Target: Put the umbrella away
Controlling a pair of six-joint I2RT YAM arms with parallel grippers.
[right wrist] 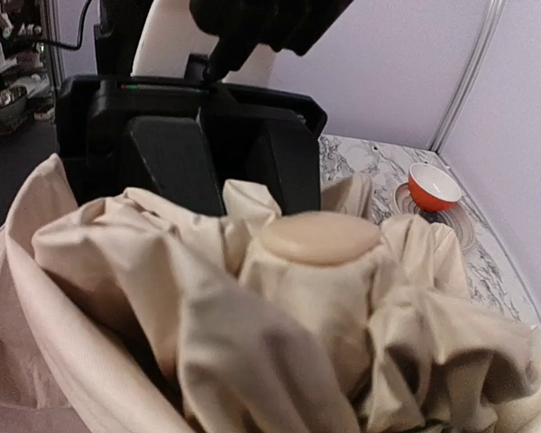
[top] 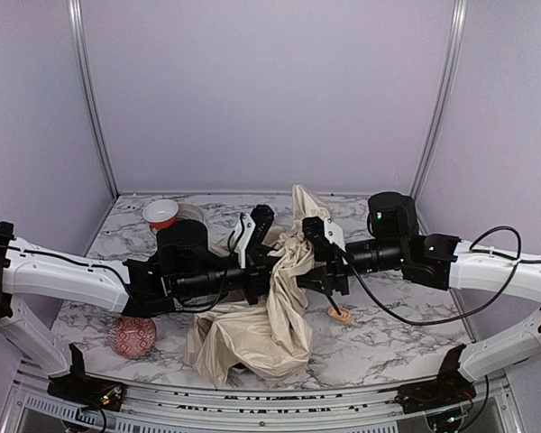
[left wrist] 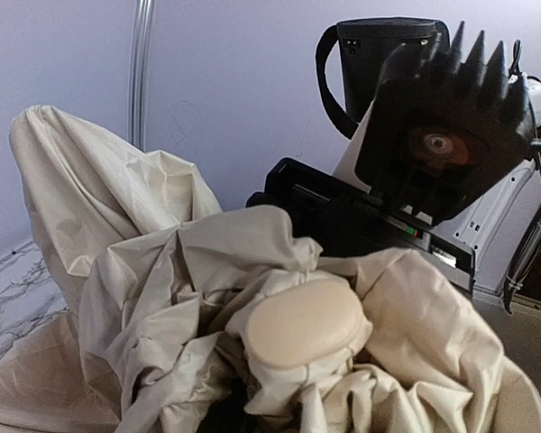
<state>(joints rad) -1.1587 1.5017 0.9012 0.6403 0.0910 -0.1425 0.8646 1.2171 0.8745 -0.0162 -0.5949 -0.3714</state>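
Note:
The umbrella (top: 284, 298) is a crumpled bundle of cream-beige fabric held up at mid-table, with its lower folds draped on the marble. My left gripper (top: 263, 262) and right gripper (top: 311, 257) press into it from opposite sides, and both pairs of fingers are buried in the fabric. A pale tan round end piece (left wrist: 302, 322) pokes out of the folds in the left wrist view. It also shows in the right wrist view (right wrist: 320, 236). The shaft, ribs and strap are hidden.
A red patterned bowl (top: 132, 336) lies at the front left. A red-and-white bowl (top: 161, 214) sits at the back left and shows in the right wrist view (right wrist: 433, 187). A small orange ring (top: 340, 314) lies under the right arm.

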